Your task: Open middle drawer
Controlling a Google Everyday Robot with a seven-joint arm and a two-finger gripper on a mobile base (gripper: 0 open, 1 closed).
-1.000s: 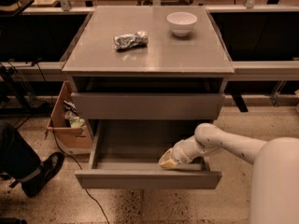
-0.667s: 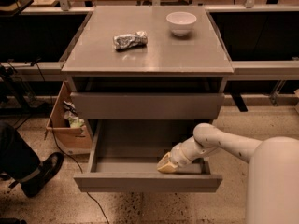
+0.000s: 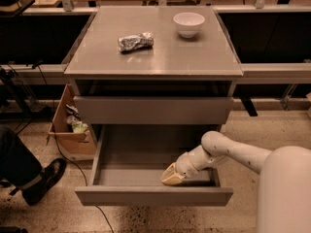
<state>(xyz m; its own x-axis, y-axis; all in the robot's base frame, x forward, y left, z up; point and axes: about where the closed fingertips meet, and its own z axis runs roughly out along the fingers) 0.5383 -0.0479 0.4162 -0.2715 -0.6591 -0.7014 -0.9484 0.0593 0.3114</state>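
The grey cabinet (image 3: 160,62) has its middle drawer (image 3: 153,196) pulled well out, showing a bare grey inside. My gripper (image 3: 171,176) is down inside this drawer at its front right, right behind the front panel. My white arm (image 3: 228,152) reaches in from the right. Above it, a grey drawer front (image 3: 153,110) stands almost flush, with a dark gap under the cabinet top. Any front below the open drawer is hidden by it.
A white bowl (image 3: 189,23) and a crumpled silver bag (image 3: 135,42) lie on the cabinet top. A cardboard box (image 3: 68,130) sits on the floor to the left. A person's leg and shoe (image 3: 41,181) are at the lower left. My white body (image 3: 286,193) fills the lower right.
The middle drawer has slid further out toward the camera, and my gripper has moved with it, staying behind the front panel.
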